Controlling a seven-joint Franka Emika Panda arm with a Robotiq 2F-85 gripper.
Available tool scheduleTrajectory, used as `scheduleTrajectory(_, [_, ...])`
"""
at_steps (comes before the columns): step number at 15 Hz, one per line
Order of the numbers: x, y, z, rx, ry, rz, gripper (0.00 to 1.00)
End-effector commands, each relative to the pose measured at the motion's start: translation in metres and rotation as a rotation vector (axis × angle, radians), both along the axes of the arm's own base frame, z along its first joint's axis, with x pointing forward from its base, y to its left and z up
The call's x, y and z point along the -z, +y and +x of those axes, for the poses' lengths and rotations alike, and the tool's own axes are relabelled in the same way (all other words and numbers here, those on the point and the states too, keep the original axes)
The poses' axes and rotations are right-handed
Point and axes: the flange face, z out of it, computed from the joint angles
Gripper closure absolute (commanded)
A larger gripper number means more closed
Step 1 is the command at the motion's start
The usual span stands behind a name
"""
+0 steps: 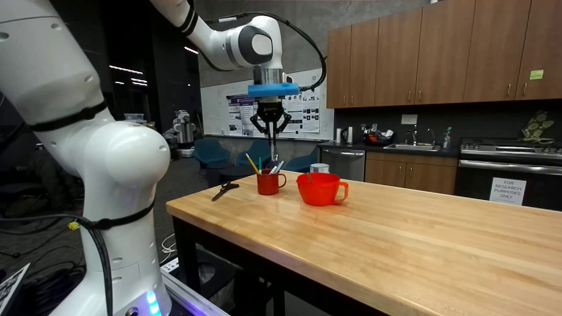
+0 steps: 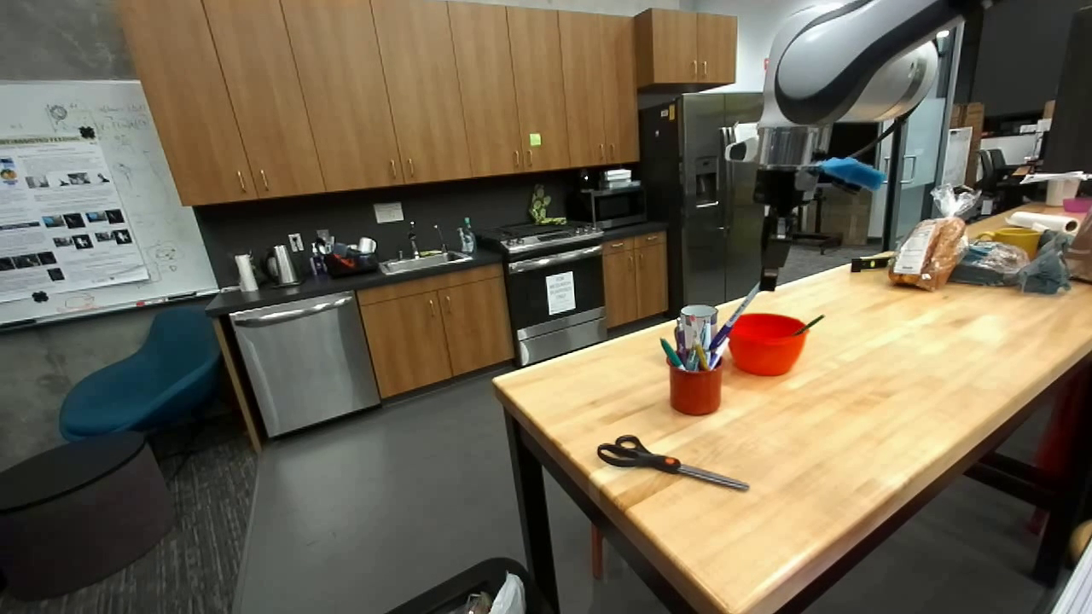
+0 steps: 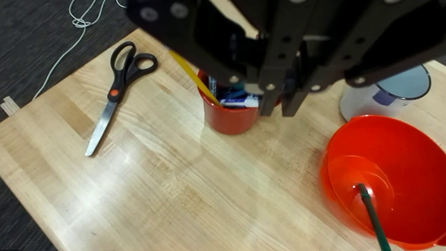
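Jaws: pointing down, drawn almost fully together, a thin slit showing between the tips in the wrist view; whether they grip anything I cannot tell.
White-and-purple marker [image 2: 729, 326]: leaning up out of the red mug [image 3: 230, 122], upper end right at the jaw tips in an exterior view; touching or apart, I cannot tell.
Red mug: upright on the desk [image 3: 167, 174], lower than the jaws; in the wrist view the tips stand just beside it, on the bowl's side.
Yellow pencil [image 3: 195, 78]: in the mug, slanting out over the rim, away from the bowl.
White cup [image 3: 362, 101]: upright near the mug, just beside the bowl.
Red bowl [image 3: 400, 157]: near the mug, a dark green stick [image 3: 372, 214] leaning inside.
Scissors [image 3: 118, 85]: flat on the desk, across the mug from the bowl.
Bagged bread [image 2: 928, 251]: well apart, farther along the desk.
Stove [image 2: 559, 290]: beyond the desk, against the wall.
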Motion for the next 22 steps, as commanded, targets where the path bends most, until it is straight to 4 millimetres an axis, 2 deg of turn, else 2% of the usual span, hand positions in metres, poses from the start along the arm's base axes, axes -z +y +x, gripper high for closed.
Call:
scheduleTrajectory(1, [-0.032, -0.014, -0.013, 0.039, -0.024, -0.041, 0.97])
scheduleTrajectory(6, [-0.065, -0.049, -0.019, 0.133, -0.097, -0.105, 0.97])
scheduleTrajectory(10, [-0.065, -0.079, -0.016, 0.229, -0.097, -0.164, 0.97])
scheduleTrajectory(14, [-0.046, -0.096, -0.009, 0.301, -0.054, -0.207, 0.97])
scheduleTrajectory(22, [0.004, -0.102, 0.016, 0.379, 0.016, -0.202, 0.97])
